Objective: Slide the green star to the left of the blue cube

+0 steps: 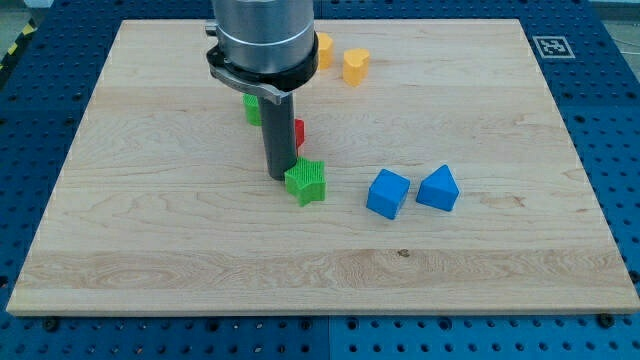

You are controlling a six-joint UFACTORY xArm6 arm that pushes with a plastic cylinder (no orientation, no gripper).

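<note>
The green star (306, 181) lies near the board's middle. The blue cube (388, 193) sits to its right, with a gap between them. My tip (279, 176) rests on the board just left of the green star, touching or almost touching its left side. The rod rises from there to the arm's grey body at the view's top.
A blue triangular block (438, 188) sits right of the blue cube. A red block (298, 132) and a green block (252, 108) are partly hidden behind the rod. A yellow block (356, 66) and an orange block (324, 50) sit near the top edge. The wooden board (150, 250) lies on a blue pegboard.
</note>
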